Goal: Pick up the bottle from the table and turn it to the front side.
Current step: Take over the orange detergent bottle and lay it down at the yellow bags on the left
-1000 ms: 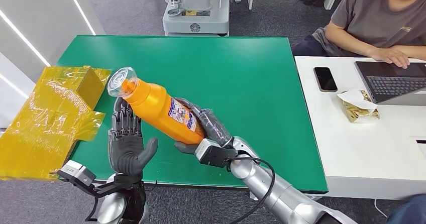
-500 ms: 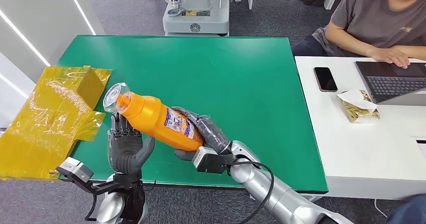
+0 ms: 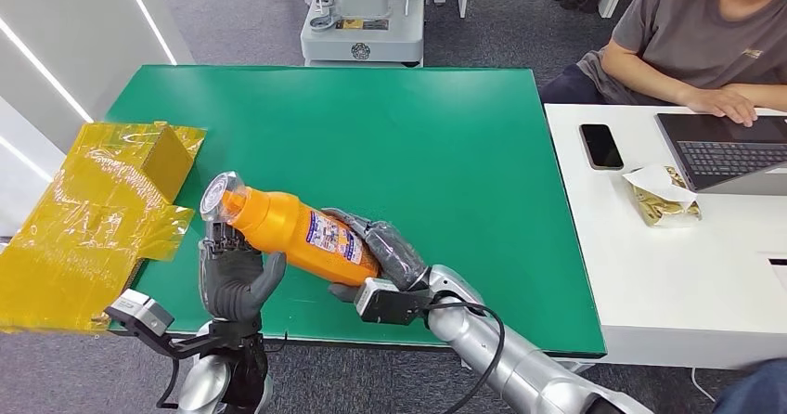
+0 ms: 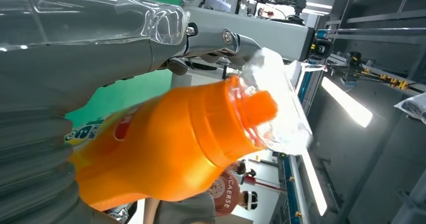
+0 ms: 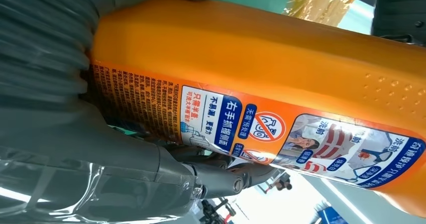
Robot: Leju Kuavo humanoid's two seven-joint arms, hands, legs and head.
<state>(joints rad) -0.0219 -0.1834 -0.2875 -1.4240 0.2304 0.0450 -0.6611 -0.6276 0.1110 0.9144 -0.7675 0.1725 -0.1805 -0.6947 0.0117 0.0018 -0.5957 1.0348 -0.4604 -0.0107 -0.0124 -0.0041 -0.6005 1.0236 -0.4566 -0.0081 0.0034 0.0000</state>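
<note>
Two hands on one thing: the right hand [image 3: 376,247] grasps the base end of the orange bottle [image 3: 302,232]; the left hand [image 3: 232,270] stands palm-up with spread fingers under the neck, holding nothing, its fingertips close to the clear cap.
Bottle position: lifted off the green tabletop [image 3: 445,135], tilted with the cap end higher, clear cap [image 3: 220,197] pointing toward the robot's left.
Label: fine-print panel and pictograms face the right wrist camera [image 5: 261,128]; which face counts as the front cannot be told.
Risk, slip: the hold is at one end only, so the long body levers against the fingers; a quick roll could let the smooth plastic twist loose and drop.
Risk, cap: the clear cap [image 4: 281,108] sits loosely over the orange spout; a knock from the left hand's fingers could pop it off.
Risk, handover: if the left hand closes late or off-centre, the neck may skid off its palm.
Risk, surroundings: yellow film wrapping [image 3: 93,210] lies just beside the left hand; a falling bottle could snag it.
Nearby: a person [image 3: 705,43] at a laptop [image 3: 728,149], well apart.
</note>
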